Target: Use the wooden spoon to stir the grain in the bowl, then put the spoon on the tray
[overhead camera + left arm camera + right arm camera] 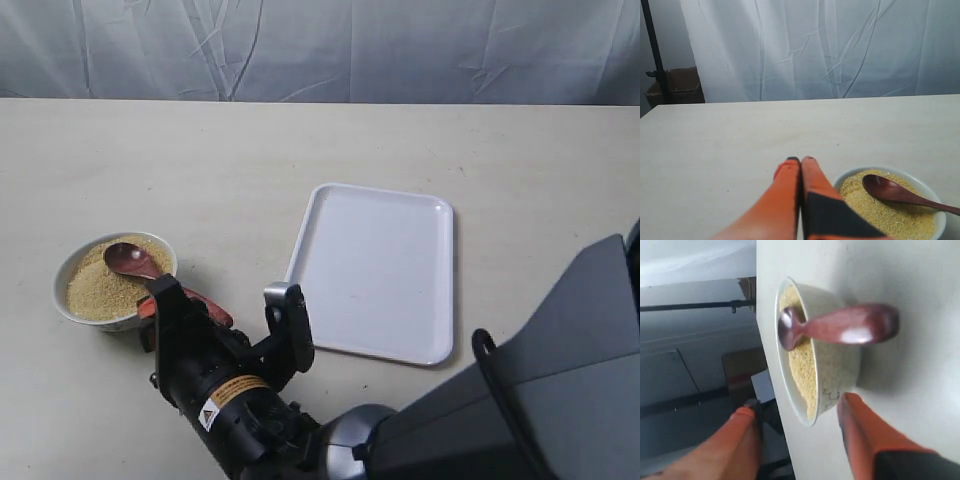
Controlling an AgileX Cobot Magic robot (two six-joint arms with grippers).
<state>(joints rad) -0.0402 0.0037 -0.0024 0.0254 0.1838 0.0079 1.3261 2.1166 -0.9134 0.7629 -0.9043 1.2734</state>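
Now: I am working the stirring step; the wooden spoon [135,262] is lying with its head in the grain [92,292], and neither arm is gripping it.
Spoon axis: the handle is running from the head up over the rim of the bowl [60,290] and sticking out on the side facing the tray [375,270], toward the right gripper [223,290].
Right jaws: they are standing wide apart, holding nothing; in the right wrist view the bowl is sitting between the two orange fingers [862,435], with the handle lying further ahead, beyond the tips.
Alignment: I am judging that the handle is lying more along the line between the fingers than across it, so I am expecting to roll the wrist before closing.
Left jaws: the left gripper [800,161] is pressed together and empty, pointing over the table [730,135] just beside the bowl; I am not finding it in the exterior view.
Nearer arm: I am reading the right as better placed, since the free handle end is pointing its way.
Surface: the table is looking flat, pale and matt; the glossy handle may be slipping under a light pinch.
Room: the tray is lying flat, apart from the bowl, with only the right arm reaching in between them.
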